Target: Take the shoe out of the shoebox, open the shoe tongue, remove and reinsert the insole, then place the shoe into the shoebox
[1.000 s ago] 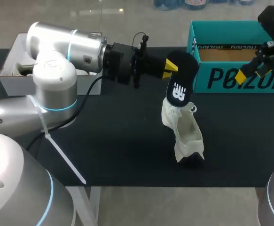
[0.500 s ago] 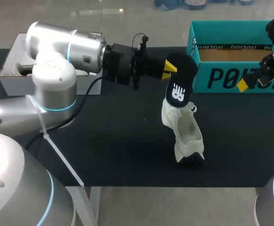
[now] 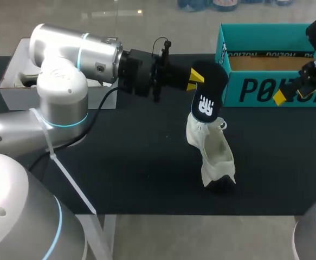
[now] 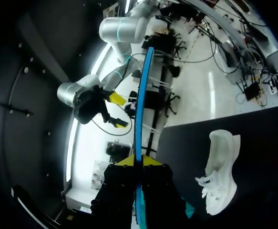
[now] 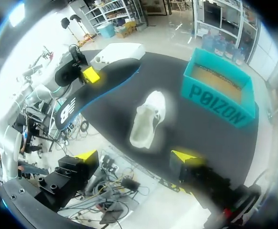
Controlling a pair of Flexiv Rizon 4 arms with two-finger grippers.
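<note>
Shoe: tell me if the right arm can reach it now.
Probably yes: the right gripper is open, bare table lies between it and the shoe; only the insole held by the left gripper hangs near one end.

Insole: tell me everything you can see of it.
The insole is thin and flexible-looking, black on top with a white logo, bright blue along its edge. It is out of the white shoe, held in the air by the left pincer, shut across its thickness. The logo end hangs toward the shoe; the right wrist view shows them apart. Nothing else touches it.
</note>
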